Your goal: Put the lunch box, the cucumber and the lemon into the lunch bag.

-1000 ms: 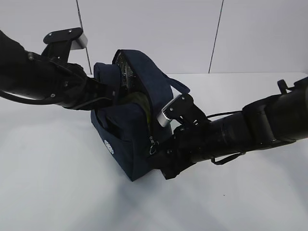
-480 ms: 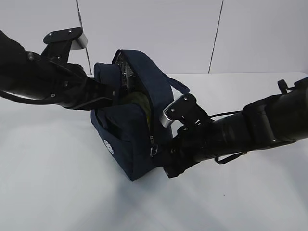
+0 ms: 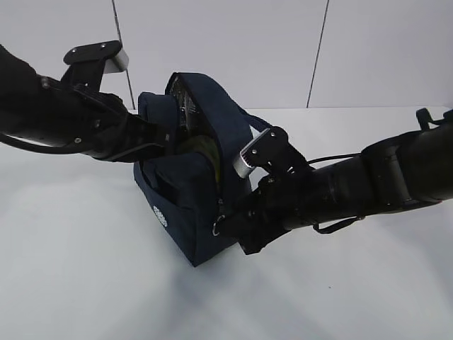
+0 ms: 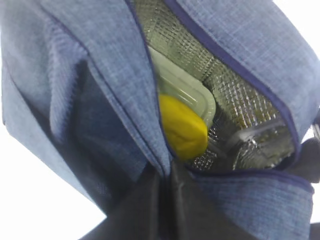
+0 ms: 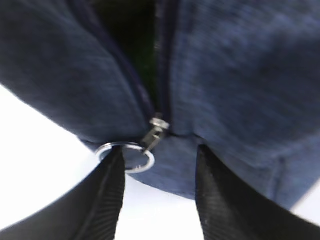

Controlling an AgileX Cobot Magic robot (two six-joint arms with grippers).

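Observation:
The navy lunch bag (image 3: 180,198) stands mid-table with its top open. In the left wrist view the yellow lemon (image 4: 182,127) lies inside against the lunch box's pale green lid (image 4: 186,89). The cucumber does not show clearly; only a dim green patch (image 3: 202,146) sits in the opening. My left gripper (image 4: 165,175) is shut on the bag's rim fabric at its left side (image 3: 164,138). My right gripper (image 5: 159,150) is open at the bag's front corner. Its left finger (image 5: 107,190) overlaps the metal ring pull (image 5: 125,157). The ring pull also shows in the exterior view (image 3: 218,227).
The bag has a silver quilted lining (image 4: 235,100) and a round white logo (image 3: 160,214) on its front. A loop handle (image 3: 260,126) hangs behind the right wrist. The white table (image 3: 85,283) meets a pale wall at the back.
My right gripper has edged slightly higher along the bag's front corner, and the ring pull has swung down and left. The left arm has not moved.

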